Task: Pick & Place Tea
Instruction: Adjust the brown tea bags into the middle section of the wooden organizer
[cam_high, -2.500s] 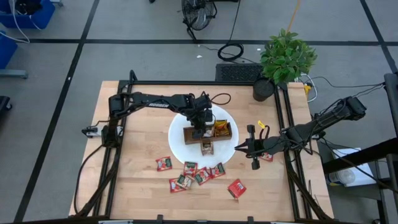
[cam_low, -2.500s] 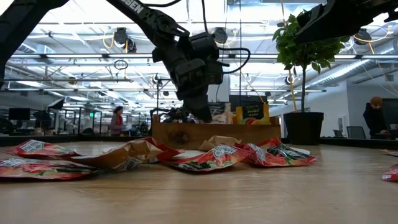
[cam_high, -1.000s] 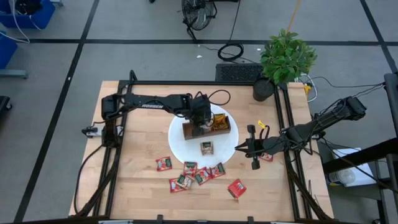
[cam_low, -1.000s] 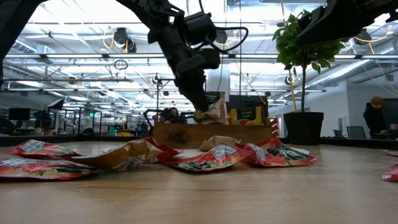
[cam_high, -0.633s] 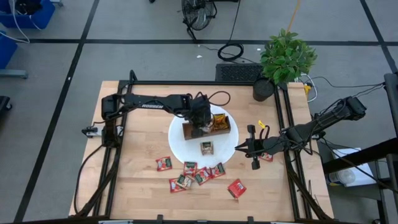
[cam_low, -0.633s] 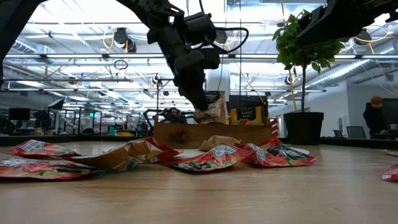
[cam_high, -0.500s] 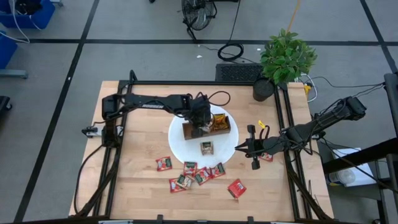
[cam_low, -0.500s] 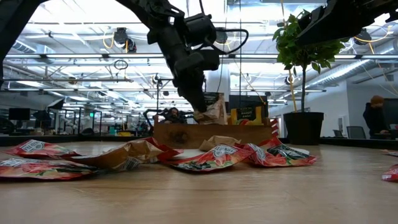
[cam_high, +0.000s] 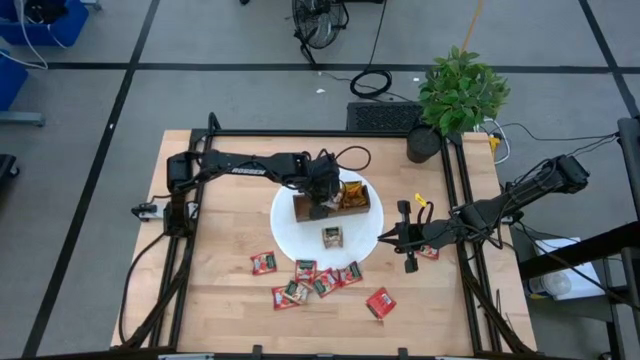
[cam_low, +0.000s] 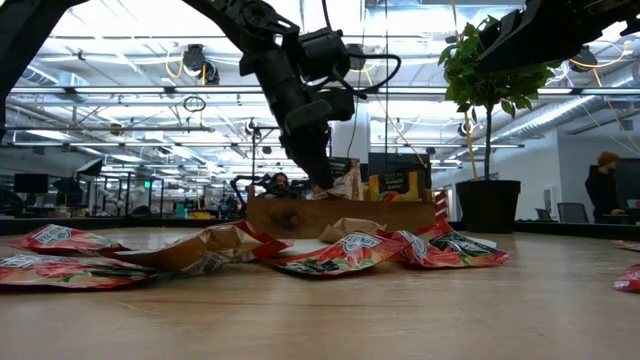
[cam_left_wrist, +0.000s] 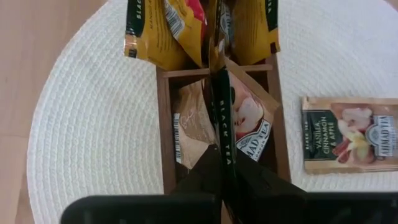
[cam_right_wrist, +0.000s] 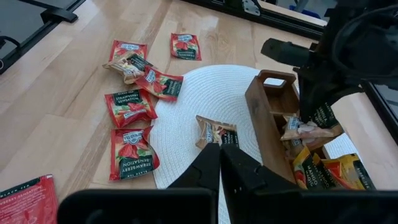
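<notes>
While over the wooden tray (cam_high: 331, 207), left end effector (cam_high: 318, 208) clamped on tan sachet (cam_left_wrist: 221, 118)

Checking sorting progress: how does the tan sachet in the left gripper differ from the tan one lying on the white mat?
The held sachet stands on edge, pinched by the shut left gripper over the wooden tray's middle compartment. The mat sachet lies flat, label up, on the white mat beside the tray, touched by no gripper. Its label reads vanilla, cinnamon and apple; the held one shows only an edge strip reading black tea. Both are tan.
</notes>
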